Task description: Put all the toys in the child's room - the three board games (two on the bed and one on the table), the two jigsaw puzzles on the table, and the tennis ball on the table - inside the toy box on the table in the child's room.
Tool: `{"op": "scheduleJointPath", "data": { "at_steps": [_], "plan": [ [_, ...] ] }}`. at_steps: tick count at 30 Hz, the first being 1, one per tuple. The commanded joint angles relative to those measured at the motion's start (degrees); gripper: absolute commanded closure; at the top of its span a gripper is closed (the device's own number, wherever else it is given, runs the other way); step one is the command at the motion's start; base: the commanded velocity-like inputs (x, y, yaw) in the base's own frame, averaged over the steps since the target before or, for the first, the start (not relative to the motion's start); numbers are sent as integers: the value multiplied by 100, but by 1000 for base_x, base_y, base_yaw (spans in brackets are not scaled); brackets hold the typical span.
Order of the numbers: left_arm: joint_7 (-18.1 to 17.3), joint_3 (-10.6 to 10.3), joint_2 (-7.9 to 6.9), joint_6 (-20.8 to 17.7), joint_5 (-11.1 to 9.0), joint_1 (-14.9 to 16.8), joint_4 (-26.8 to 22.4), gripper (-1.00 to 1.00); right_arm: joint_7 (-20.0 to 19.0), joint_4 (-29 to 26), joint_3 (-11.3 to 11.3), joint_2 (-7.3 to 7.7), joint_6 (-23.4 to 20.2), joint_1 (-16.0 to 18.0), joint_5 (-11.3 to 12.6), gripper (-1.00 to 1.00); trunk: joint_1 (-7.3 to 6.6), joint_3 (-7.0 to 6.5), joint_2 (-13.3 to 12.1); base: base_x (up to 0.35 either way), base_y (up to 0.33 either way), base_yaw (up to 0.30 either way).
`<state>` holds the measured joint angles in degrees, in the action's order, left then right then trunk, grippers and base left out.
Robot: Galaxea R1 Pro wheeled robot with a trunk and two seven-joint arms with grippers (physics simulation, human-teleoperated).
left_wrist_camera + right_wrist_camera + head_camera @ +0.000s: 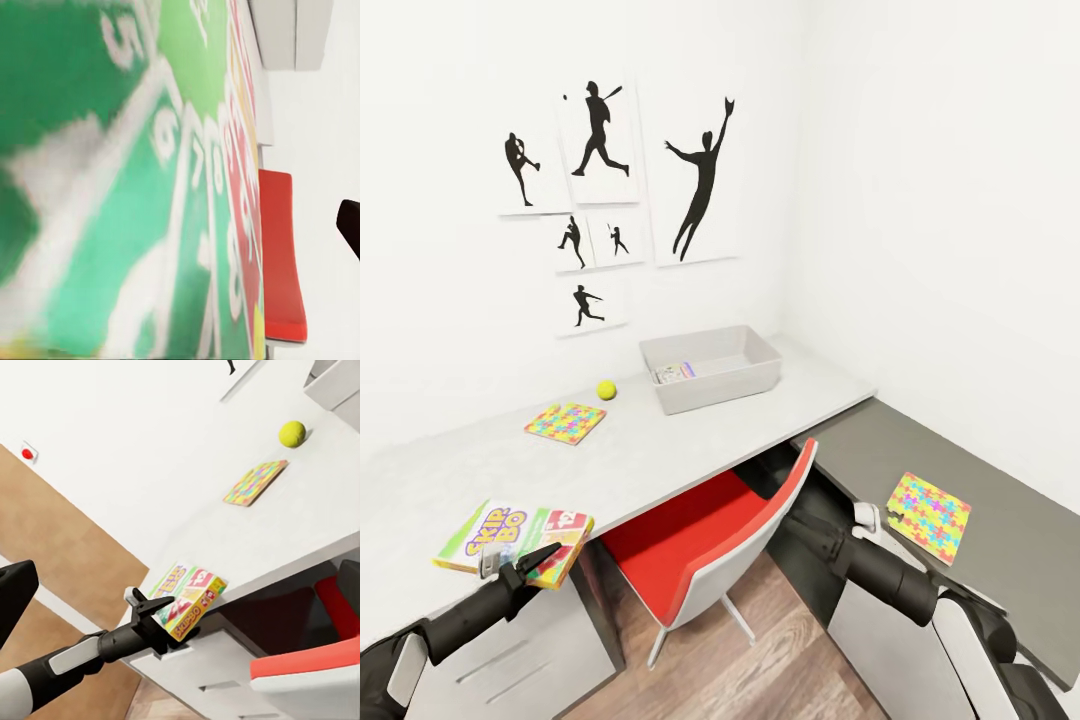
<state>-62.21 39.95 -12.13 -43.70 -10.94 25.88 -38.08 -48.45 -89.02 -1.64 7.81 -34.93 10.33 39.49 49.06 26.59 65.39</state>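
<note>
At the desk's near left edge, the left gripper is clamped on the white-green game box. Farther back on the pale top lie a puzzle and the ball, with the bin behind holding a small game. Another puzzle lies on the dark top by the right gripper, whose opening I cannot tell.

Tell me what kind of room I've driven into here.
Probably a child's room: sports-silhouette wall pictures, a corner desk with a red chair, plus a jigsaw puzzle and tennis ball.
</note>
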Motion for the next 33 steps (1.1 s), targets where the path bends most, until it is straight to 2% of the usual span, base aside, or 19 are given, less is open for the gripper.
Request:
{"op": "scheduleJointPath", "data": {
  "at_steps": [1,17,18,29,33],
  "plan": [
    [-10,7,0,-37,-13,4,3,-100,-1,-1,-3,-1,-40,4,32,-100,0,6,4,0,75,0],
    [-9,4,0,-33,-8,4,3,-100,7,-1,-3,-7,-40,4,25,-100,0,6,4,0,14,0],
    [-9,4,0,-33,-8,4,3,100,8,-1,-3,-7,-38,4,25,-100,0,6,4,0,0,0],
    [-12,8,0,-40,-13,4,3,100,11,-1,-3,-7,-32,4,23,-100,0,6,4,0,0,0],
    [-10,12,0,-53,-13,4,3,100,11,-1,-3,-7,-30,4,23,-100,-88,-66,-157,0,0,0]
  ]
}}
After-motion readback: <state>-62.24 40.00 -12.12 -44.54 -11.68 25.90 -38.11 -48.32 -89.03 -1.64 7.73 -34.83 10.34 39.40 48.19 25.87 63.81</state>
